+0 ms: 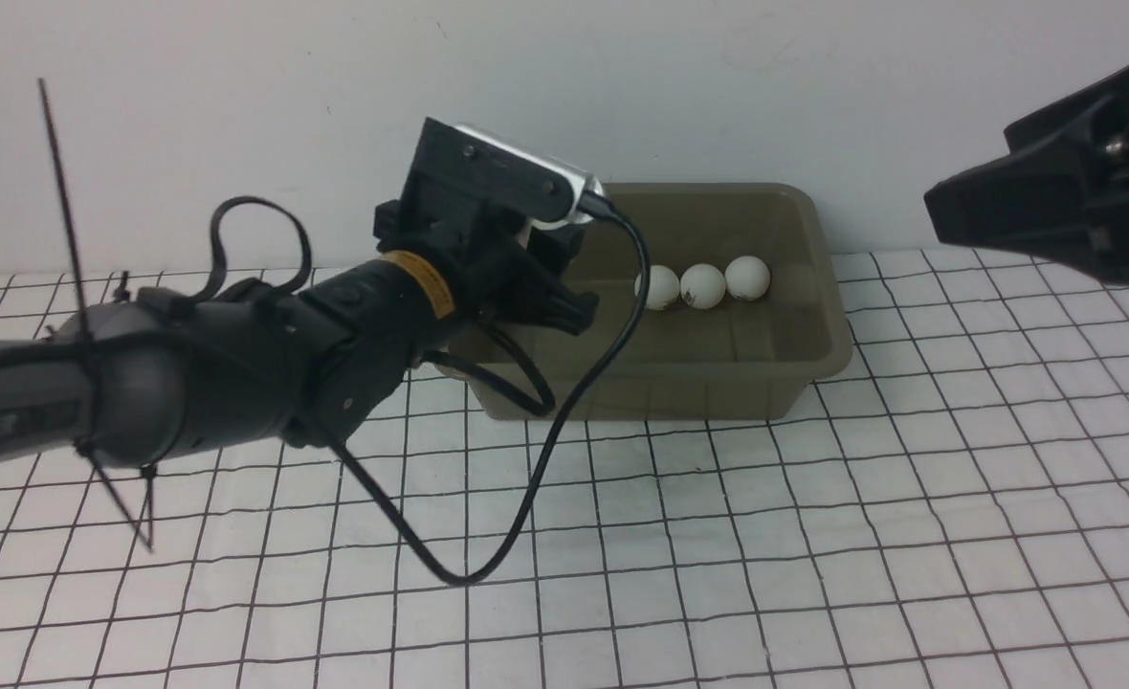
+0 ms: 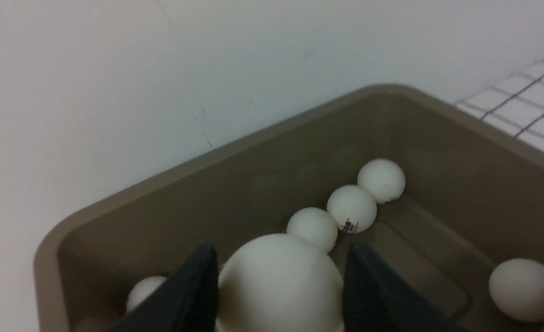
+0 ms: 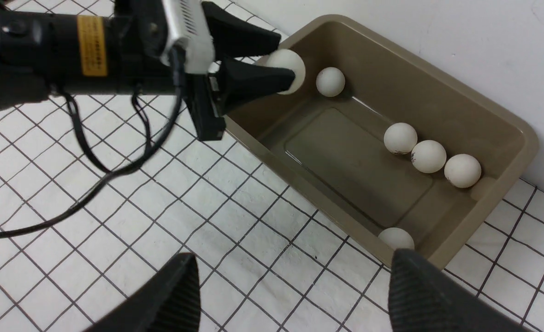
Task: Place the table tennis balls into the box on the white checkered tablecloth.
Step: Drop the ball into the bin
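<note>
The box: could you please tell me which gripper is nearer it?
Left. The left gripper holds a ball over the box; the right gripper hangs open beyond its right end.

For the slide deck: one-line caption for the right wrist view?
Left gripper holds a table tennis ball over the olive box; five balls lie inside.

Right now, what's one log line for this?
left fingers: shut on ball above box | right fingers: open, empty | box: five balls inside
</note>
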Controlling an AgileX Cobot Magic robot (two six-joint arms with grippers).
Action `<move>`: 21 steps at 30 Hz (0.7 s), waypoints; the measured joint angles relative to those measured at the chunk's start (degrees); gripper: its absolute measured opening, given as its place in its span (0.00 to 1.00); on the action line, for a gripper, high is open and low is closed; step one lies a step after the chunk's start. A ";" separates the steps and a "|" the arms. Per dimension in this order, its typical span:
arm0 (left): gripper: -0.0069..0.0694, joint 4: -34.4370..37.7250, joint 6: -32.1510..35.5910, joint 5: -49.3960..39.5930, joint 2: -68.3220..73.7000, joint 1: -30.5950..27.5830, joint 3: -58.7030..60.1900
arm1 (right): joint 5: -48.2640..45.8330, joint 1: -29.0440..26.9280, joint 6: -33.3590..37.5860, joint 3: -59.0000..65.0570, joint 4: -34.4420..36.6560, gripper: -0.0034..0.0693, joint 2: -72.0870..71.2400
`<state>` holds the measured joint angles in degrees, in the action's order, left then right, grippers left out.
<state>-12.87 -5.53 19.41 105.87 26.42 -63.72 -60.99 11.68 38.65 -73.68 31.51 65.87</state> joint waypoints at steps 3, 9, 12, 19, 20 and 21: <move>0.50 -3.59 0.26 -6.18 4.56 0.00 -5.17 | 0.00 0.00 0.00 0.00 0.00 0.73 0.00; 0.52 -8.02 0.10 -18.70 7.03 0.00 -11.11 | 0.00 0.00 0.35 0.00 0.00 0.73 0.00; 0.68 -7.20 -2.94 -20.89 4.89 0.00 -11.52 | 0.17 0.00 0.86 0.00 0.00 0.73 0.00; 0.77 -7.29 -7.11 -34.68 -3.10 0.49 -11.66 | 1.94 0.00 1.58 0.00 0.20 0.73 0.00; 0.77 -7.35 -7.33 -36.62 -4.67 0.61 -11.66 | 2.35 0.00 1.72 0.00 0.47 0.73 0.00; 0.77 -7.35 -7.33 -38.43 -6.52 0.90 -11.66 | 2.52 0.00 1.90 0.00 0.75 0.73 0.00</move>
<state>-20.22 -12.86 -19.02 99.36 27.33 -75.37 -58.46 11.68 40.55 -73.68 32.27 65.87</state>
